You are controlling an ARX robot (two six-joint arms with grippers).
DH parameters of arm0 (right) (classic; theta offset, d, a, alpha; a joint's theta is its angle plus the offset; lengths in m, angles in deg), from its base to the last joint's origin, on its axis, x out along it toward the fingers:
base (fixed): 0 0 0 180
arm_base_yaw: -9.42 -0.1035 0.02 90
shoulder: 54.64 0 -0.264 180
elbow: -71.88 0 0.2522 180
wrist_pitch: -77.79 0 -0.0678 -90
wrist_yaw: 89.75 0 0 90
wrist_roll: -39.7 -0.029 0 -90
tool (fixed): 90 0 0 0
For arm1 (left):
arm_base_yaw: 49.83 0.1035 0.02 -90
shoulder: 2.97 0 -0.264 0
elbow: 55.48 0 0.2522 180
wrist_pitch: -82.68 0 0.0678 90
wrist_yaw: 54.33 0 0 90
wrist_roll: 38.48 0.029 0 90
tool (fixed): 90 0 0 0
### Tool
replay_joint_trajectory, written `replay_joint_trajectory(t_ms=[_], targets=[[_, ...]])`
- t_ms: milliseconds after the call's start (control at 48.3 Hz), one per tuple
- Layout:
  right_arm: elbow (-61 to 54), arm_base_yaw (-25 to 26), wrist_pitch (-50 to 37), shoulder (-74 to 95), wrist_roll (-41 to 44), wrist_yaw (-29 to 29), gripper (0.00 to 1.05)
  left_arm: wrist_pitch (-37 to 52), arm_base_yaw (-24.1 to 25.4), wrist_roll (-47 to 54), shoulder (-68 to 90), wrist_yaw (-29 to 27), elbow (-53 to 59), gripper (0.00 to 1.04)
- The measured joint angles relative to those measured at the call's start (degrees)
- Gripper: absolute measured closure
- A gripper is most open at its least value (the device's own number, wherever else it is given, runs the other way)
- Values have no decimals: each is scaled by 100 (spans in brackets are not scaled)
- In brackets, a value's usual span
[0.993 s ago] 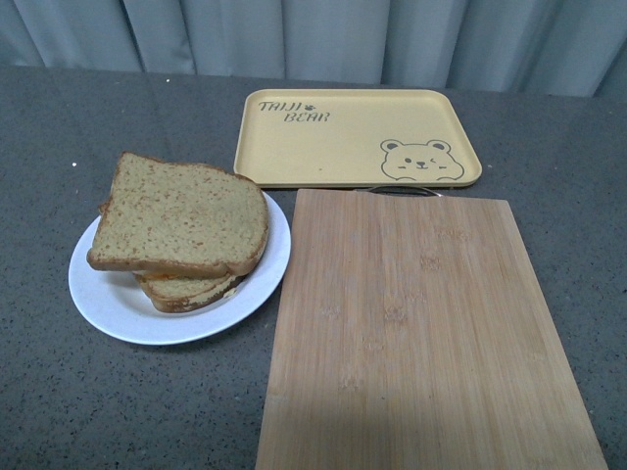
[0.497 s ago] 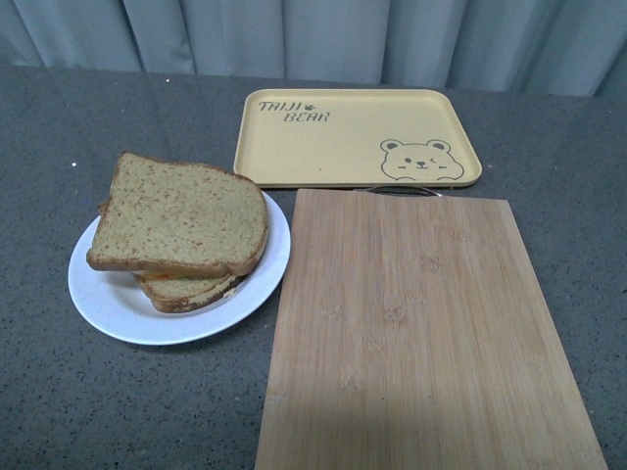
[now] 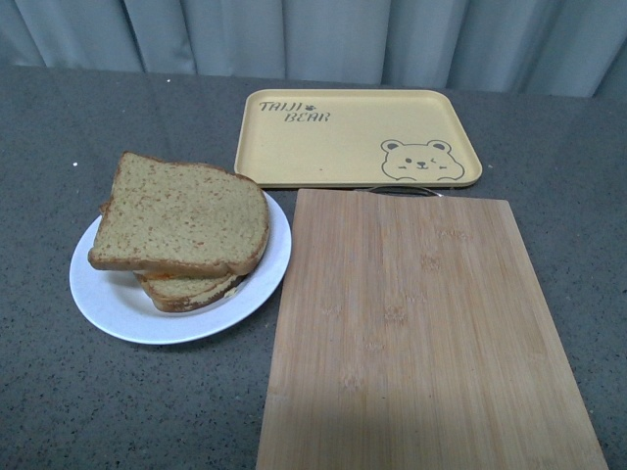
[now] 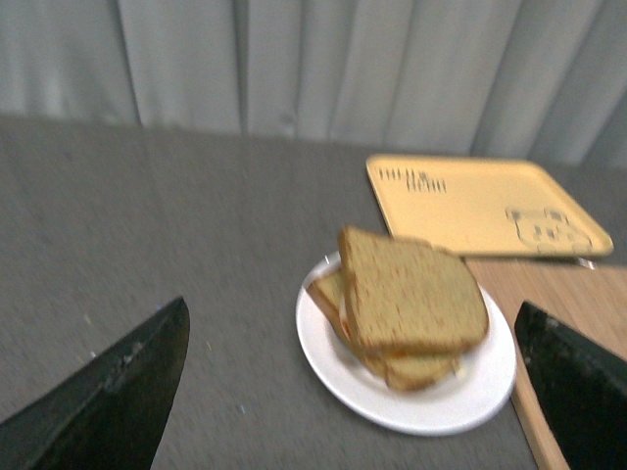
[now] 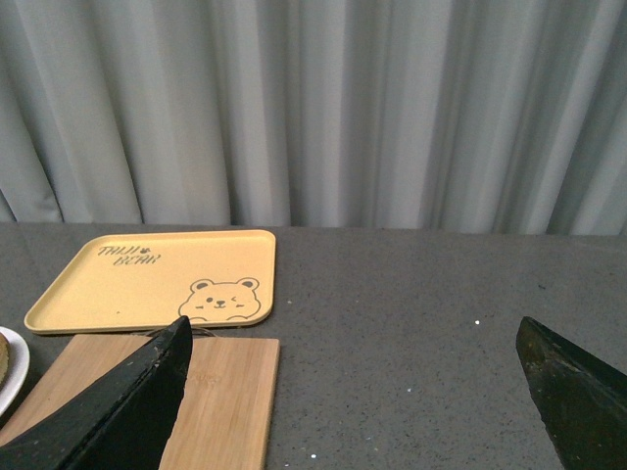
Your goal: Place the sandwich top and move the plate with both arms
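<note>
The sandwich top (image 3: pixel 184 215), a large brown bread slice, lies on smaller stacked slices on the white plate (image 3: pixel 108 299) at the table's left. It also shows in the left wrist view (image 4: pixel 411 294), on the plate (image 4: pixel 470 392). My left gripper (image 4: pixel 353 392) is open and empty, held above the table short of the plate, which shows between its fingers. My right gripper (image 5: pixel 353 392) is open and empty above bare grey table, right of the board. Neither arm shows in the front view.
A bamboo cutting board (image 3: pixel 421 333) lies right of the plate. A yellow bear-print tray (image 3: pixel 358 137) sits behind it, near the grey curtain. The board (image 5: pixel 176 392), the tray (image 5: pixel 157 279) and the plate's edge (image 5: pixel 12 377) show in the right wrist view.
The plate and bread have not moved in the front view. Nothing else has moved.
</note>
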Motion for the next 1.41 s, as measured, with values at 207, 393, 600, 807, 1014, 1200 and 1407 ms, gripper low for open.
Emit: replay_joint_trajectory(t_ms=[207, 393, 600, 807, 1014, 1200, 1407], targets=[[0, 0, 0, 0, 2, 2, 9, 1200, -173, -1187, 2957, 188, -531, 7], [0, 0, 0, 0, 2, 0, 9, 2444, -675, -2820, 6286, 195, -1292, 7], [0, 0, 0, 0, 2, 0, 9, 2658, -901, -3941, 8282, 210, -1904, 7], [0, 0, 0, 0, 2, 0, 9, 2599, -881, -4339, 8703, 332, -1939, 7], [0, 0, 0, 0, 2, 0, 9, 2839, -881, -4509, 9073, 396, -1939, 7], [0, 0, 0, 0, 2, 0, 9, 3180, -920, -4754, 9479, 339, -1982, 7], [0, 0, 0, 0, 2, 0, 9, 3438, -1051, -5031, 10043, 310, -2157, 7]])
